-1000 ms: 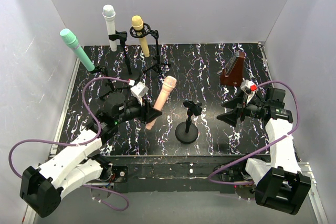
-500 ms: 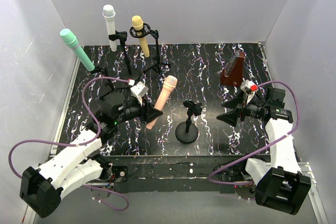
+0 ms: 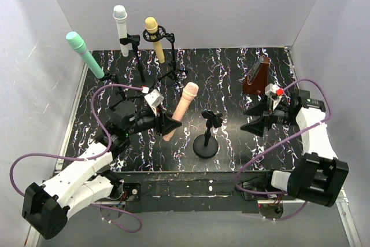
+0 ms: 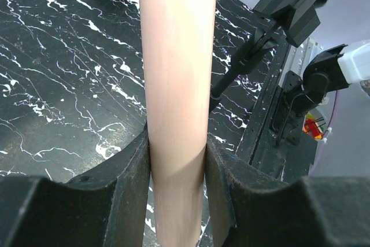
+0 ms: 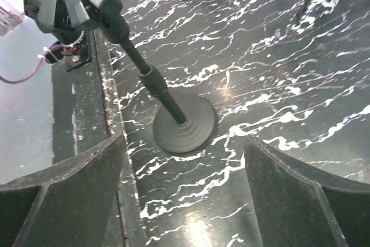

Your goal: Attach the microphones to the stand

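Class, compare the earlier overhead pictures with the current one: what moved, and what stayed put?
The left gripper, shut on the peach-pink microphone, carried it slightly right toward the black round-based stand. The right arm re-posed; the right gripper stayed open. The mint green microphone, white microphone, yellow microphone and brown wedge-shaped metronome stayed.

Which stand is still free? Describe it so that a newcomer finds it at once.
On the black marbled table, look near the middle of the front edge. A short black stand rises there from a round disc base. Unlike the back stands, which carry the mint microphone, white microphone and yellow microphone, its clip is empty.
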